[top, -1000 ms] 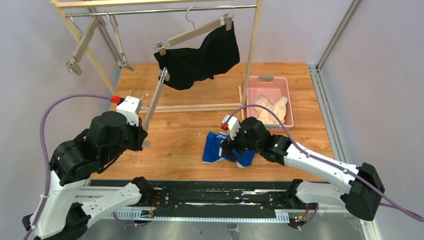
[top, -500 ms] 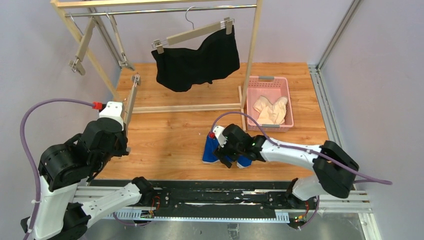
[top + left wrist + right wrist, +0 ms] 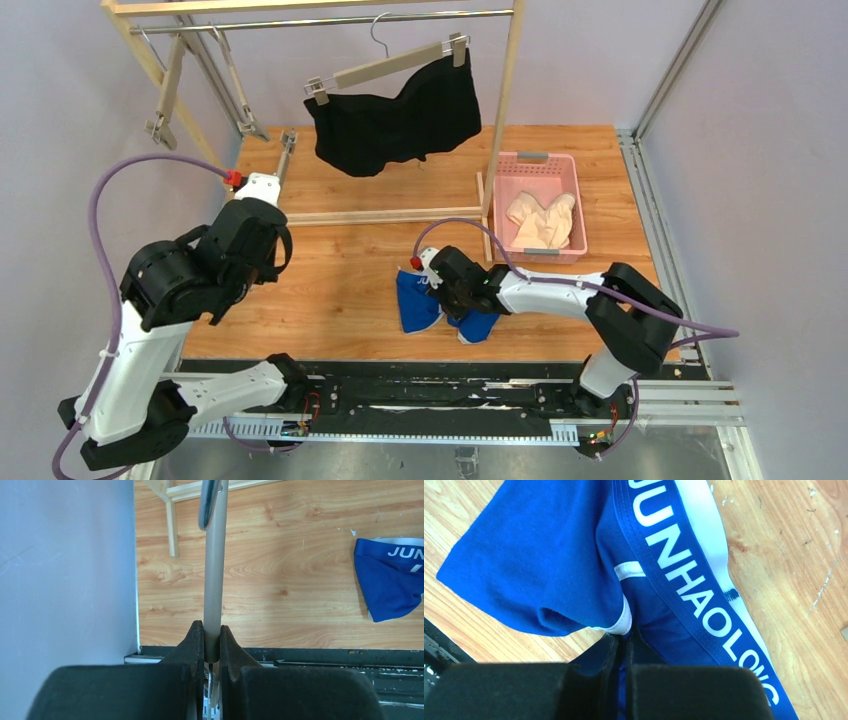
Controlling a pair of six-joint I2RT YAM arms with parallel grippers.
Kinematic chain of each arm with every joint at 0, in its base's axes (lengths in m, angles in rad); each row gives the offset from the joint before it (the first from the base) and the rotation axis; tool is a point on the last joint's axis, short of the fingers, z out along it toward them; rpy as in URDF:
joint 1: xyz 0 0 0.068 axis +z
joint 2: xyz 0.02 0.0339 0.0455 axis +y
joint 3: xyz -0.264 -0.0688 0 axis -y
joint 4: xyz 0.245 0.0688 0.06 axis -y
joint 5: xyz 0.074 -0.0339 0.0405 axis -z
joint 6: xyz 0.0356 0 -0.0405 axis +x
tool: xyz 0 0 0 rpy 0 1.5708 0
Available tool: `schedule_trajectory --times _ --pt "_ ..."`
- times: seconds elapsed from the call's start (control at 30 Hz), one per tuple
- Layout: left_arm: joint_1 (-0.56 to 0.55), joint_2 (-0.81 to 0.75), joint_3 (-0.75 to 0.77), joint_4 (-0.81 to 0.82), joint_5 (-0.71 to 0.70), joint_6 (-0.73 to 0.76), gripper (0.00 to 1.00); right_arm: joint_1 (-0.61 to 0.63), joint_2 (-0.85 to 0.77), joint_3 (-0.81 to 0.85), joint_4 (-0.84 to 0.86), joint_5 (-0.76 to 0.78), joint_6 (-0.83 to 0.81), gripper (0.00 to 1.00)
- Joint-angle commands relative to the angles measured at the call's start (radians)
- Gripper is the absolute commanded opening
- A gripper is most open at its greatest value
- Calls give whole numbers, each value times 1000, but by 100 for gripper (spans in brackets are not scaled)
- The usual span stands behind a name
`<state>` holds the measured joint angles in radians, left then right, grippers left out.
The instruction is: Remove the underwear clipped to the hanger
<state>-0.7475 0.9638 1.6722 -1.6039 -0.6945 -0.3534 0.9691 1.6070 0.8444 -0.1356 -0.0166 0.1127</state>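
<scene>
Centre frame, the right hand (image 3: 625, 639) pinches the blue boxer briefs (image 3: 524, 565) on the table (image 3: 340, 270), probably bound for the pink basket (image 3: 533, 157); the left hand (image 3: 212, 630) clamps a bare hanger (image 3: 215, 570) clear.

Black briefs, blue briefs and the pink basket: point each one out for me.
Black briefs (image 3: 395, 125), top view, middle of the hanging fabric.
Blue briefs (image 3: 519, 565), right wrist view, plain leg panel.
Basket (image 3: 534, 158), top view, far rim.
</scene>
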Motion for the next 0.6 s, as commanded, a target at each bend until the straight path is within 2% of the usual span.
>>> schedule_trajectory --times 0.0,0.33,0.57 --pt "0 1 -5 67 4 18 0 18 -86 -1 -68 65 21 1" --pt "0 3 -43 143 37 29 0 17 -349 164 -240 230 -16 1" --pt "0 5 -13 197 64 52 0 -2 -539 273 -248 532 -114 1"
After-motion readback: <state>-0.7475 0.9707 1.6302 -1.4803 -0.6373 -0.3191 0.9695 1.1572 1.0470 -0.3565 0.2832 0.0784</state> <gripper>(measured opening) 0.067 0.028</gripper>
